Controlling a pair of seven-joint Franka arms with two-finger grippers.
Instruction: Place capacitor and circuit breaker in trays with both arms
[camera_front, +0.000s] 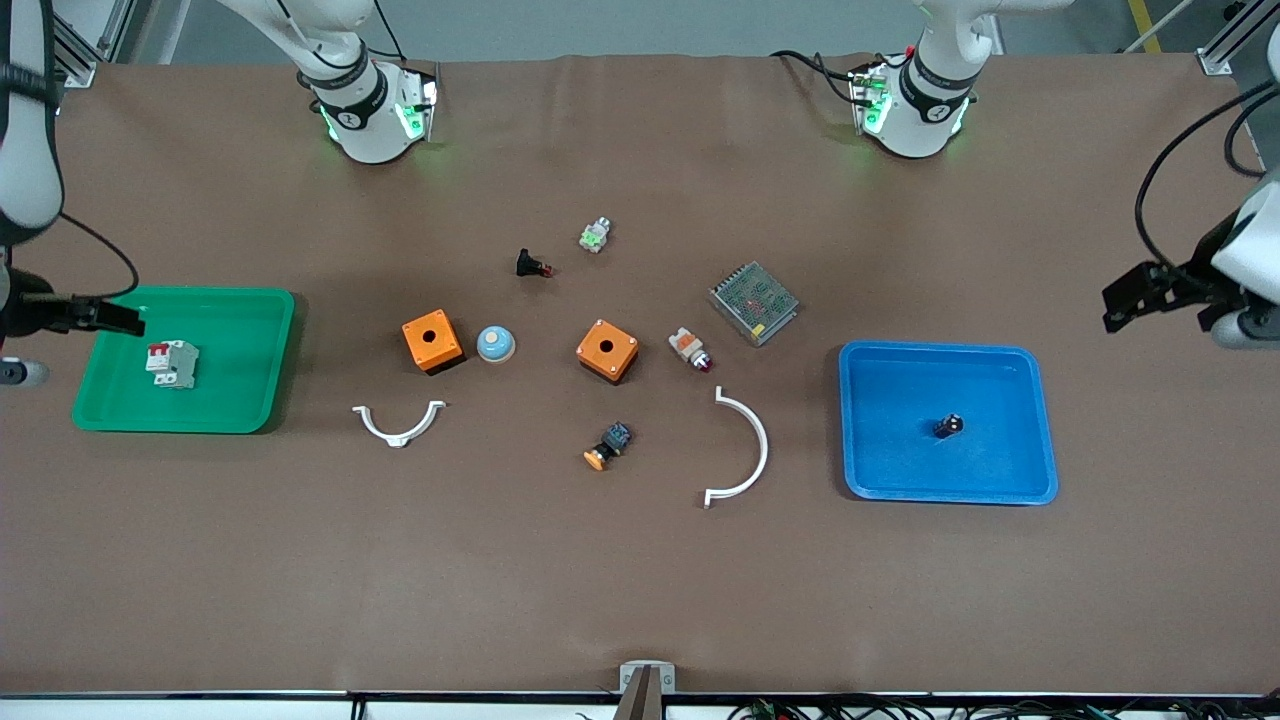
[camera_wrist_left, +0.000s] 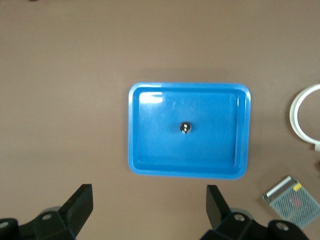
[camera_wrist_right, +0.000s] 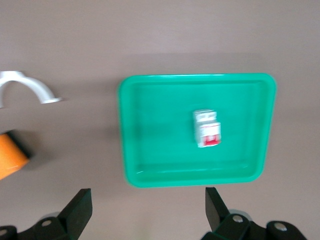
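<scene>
The capacitor (camera_front: 948, 426), a tiny black cylinder with a pale top, lies in the blue tray (camera_front: 1010, 470) toward the left arm's end of the table; it also shows in the left wrist view (camera_wrist_left: 185, 128). The circuit breaker (camera_front: 172, 363), white-grey with red levers, lies in the green tray (camera_front: 240, 400) toward the right arm's end; it also shows in the right wrist view (camera_wrist_right: 207, 128). My left gripper (camera_front: 1125, 298) (camera_wrist_left: 148, 195) is open and empty, raised beside the blue tray. My right gripper (camera_front: 125, 320) (camera_wrist_right: 147, 196) is open and empty, raised over the green tray's edge.
Between the trays lie two orange boxes (camera_front: 432, 341) (camera_front: 607, 350), a blue dome part (camera_front: 495, 344), two white curved brackets (camera_front: 399, 422) (camera_front: 745, 448), a metal mesh unit (camera_front: 754, 302), an orange-capped push button (camera_front: 608, 446) and other small parts (camera_front: 533, 265) (camera_front: 690, 349) (camera_front: 596, 235).
</scene>
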